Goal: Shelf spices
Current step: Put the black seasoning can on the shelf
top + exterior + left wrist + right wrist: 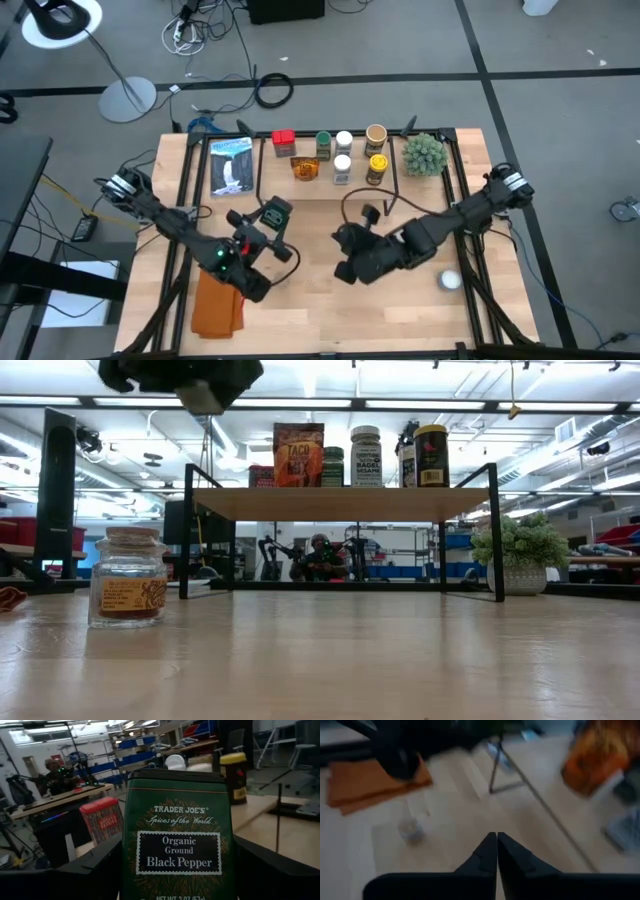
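**Left pincer holds pepper tin; right pincer closed and empty**

The left pincer (272, 213) sits over the front-left part of the light wooden worktop (320, 315). Its two dark fingers (95, 865) stand wide apart and clamp a dark green rectangular metal tin labelled black pepper (176, 837), which is upright between them and clear of the worktop.

The right pincer (496, 851) hangs over the middle of the worktop, in front of the shelf. Its fingertips are pressed together with nothing between them.

The low light-wood shelf on thin black metal legs (400, 187) stands along the far edge of the worktop. On its board are:
- a red square tin (283, 139) towards the left end;
- a green-lidded jar (324, 143);
- two white-lidded jars (343, 140);
- a tan-lidded jar (375, 135);
- a yellow-lidded dark jar (376, 167);
- an orange taco seasoning packet (299, 455).

A clear glass jar of red-brown spice with a pale lid (128, 577) stands on the worktop, off the shelf.

A green spiky plant ball (424, 154) sits at the right end of the shelf. A folded orange cloth (217, 305) lies on the front-left of the worktop beside the left arm. A small white round object (449, 281) rests near the right arm.
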